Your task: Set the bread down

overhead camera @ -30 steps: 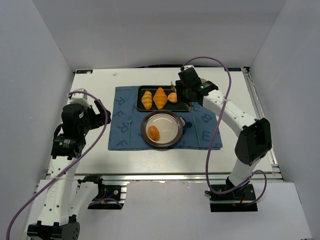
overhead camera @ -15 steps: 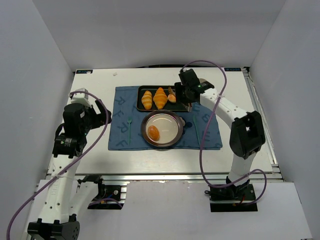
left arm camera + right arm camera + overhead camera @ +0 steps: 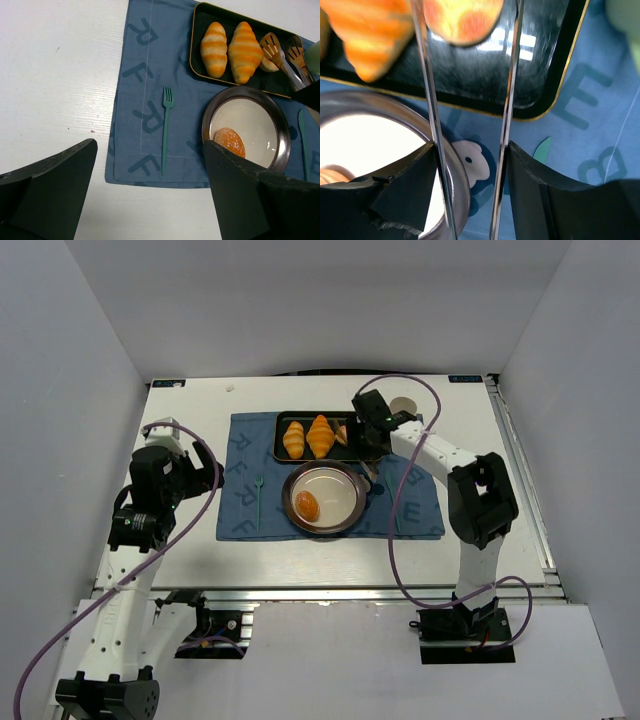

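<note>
One glossy orange-brown bun (image 3: 307, 505) lies on the left side of the round metal plate (image 3: 345, 515); it also shows in the left wrist view (image 3: 230, 141). The second bun (image 3: 342, 434) lies at the right end of the black tray (image 3: 281, 423), between the two arms of metal tongs (image 3: 280, 55). In the right wrist view this bun (image 3: 462, 20) sits between the tong arms (image 3: 427, 85). My right gripper (image 3: 368, 435) (image 3: 470, 150) is part open, holding the tongs over the tray's right end. My left gripper (image 3: 185, 475) (image 3: 150, 145) is open and empty, left of the blue mat.
Two ridged croissants (image 3: 293, 438) (image 3: 320, 435) lie in the tray's left half. A teal fork (image 3: 257, 497) lies on the blue mat (image 3: 236, 520) left of the plate, a teal knife (image 3: 393, 502) right of it. A round pale object (image 3: 403, 406) stands behind the tray.
My right gripper has moved down with the tongs, bringing their tips around the bun in the tray. The left arm has barely shifted.
</note>
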Controlling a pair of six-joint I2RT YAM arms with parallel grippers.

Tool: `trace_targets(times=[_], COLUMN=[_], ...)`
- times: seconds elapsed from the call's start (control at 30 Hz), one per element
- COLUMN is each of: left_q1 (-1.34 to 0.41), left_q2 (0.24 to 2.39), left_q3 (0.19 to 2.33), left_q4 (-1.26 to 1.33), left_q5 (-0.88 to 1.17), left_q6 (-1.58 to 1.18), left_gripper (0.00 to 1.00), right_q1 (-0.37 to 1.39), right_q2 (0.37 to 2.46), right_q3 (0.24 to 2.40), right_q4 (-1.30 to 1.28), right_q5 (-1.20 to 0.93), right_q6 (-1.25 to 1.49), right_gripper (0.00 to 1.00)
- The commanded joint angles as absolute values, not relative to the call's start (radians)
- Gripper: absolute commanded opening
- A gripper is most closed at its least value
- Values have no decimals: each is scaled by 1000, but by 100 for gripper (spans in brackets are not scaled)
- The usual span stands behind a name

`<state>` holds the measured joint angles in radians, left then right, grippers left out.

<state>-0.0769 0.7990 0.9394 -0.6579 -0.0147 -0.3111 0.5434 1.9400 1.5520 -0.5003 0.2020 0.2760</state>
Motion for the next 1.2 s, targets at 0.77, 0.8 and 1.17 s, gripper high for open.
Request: trace_targets(times=[0.77,0.8,1.17], left_q1=[-80,-80,-80], left_q2=[776,776,776], left_q3=[974,973,973], left_q4=[-661,-663,-666], left_q5=[-6,-6,-12], left_q6=[-308,-308,-304], left_gripper=[98,98,98], right_q1=[540,540,540], right_q2=[1741,1741,1830], right_q3=[1373,1376,1466], right_q4=[-479,-482,-502], right_q5=[117,117,153], right_q6=[258,258,232], right_gripper=[63,63,62])
